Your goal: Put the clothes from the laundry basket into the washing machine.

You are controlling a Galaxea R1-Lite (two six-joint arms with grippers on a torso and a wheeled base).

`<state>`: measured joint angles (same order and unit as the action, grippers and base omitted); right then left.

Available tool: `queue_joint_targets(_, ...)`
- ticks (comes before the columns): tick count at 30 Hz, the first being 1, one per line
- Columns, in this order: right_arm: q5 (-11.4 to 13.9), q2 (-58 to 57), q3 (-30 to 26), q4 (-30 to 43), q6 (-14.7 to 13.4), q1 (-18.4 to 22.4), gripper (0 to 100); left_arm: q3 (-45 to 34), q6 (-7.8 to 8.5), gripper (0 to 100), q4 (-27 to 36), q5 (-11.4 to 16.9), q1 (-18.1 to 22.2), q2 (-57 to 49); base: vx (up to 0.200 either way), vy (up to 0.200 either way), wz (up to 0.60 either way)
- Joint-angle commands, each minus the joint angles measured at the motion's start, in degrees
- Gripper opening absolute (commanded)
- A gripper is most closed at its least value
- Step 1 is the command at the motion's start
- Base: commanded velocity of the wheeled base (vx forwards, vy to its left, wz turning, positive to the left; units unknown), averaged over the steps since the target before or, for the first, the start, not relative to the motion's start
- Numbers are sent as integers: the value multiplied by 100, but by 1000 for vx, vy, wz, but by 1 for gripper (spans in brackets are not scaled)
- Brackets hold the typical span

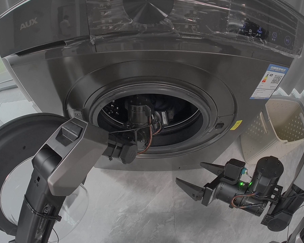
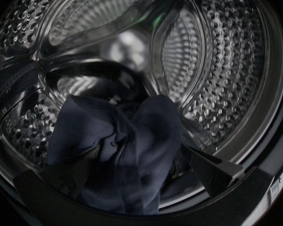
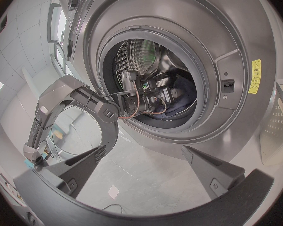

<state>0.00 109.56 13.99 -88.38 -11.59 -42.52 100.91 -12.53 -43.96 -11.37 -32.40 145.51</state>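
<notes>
Grey door (image 1: 13, 145) of the washing machine (image 1: 158, 61) is swung wide open on the far left, which makes sense since it leaves the whole opening free for an arm to get in.

Next over, the left arm (image 1: 71, 149) comes up from low on the left, bends at the elbow and pokes its wrist straight through the opening into the drum (image 2: 229, 63). The left gripper (image 2: 141, 148) is deep in there with its jaws spread wide. A navy garment (image 2: 147, 123) is bunched up between the fingers and slumped on the drum's lower wall. I'd say it's let go rather than pinched, so that piece is in.

Further right, the right gripper (image 1: 189, 172) hangs low over the tiled floor (image 1: 142, 203), outside the machine and below the opening. It's pointing back toward the left, jaws splayed apart and holding nothing. My guess is it's parked there to stay out of the other arm's way.

Far right is the cream laundry basket (image 1: 287, 118), close beside the machine's corner, handy for the right arm. No clothes in the part of it I can see, so this could be the last item.
</notes>
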Motion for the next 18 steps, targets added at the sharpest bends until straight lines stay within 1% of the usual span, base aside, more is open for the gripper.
queue_joint_targets(1, 9, 4, -2, -4, -1, -2, 100, -626, 75, 100, 124, 4, 15, -321, 0, 0, 0)
queue_joint_targets(4, 0, 4, -2, -4, -1, -2, 100, -626, 93, 100, 230, -5, 41, -260, 0, 0, 0)
queue_joint_targets(6, 0, 13, 7, -4, -1, -11, 100, -643, 155, 100, 318, -5, 67, -189, 0, 0, 0)
queue_joint_targets(7, 0, 13, 7, -4, -1, -11, 100, -634, 190, 0, 335, -5, 85, -145, 0, 0, 0)
queue_joint_targets(9, 0, 13, 7, -4, -1, -11, 100, -590, 234, 0, 344, 4, 129, -75, 0, 0, 0)
queue_joint_targets(12, 0, 13, 7, -4, -1, -19, 100, -546, 234, 0, 371, 48, 138, 4, 0, 0, 0)
queue_joint_targets(15, 0, 13, 7, -4, -1, -19, 100, -476, 225, 0, 344, 65, 147, 92, 0, 0, 0)
queue_joint_targets(18, 0, 13, 7, -4, -1, -28, 100, -98, 181, 0, 327, 65, 147, 206, 0, 0, 0)
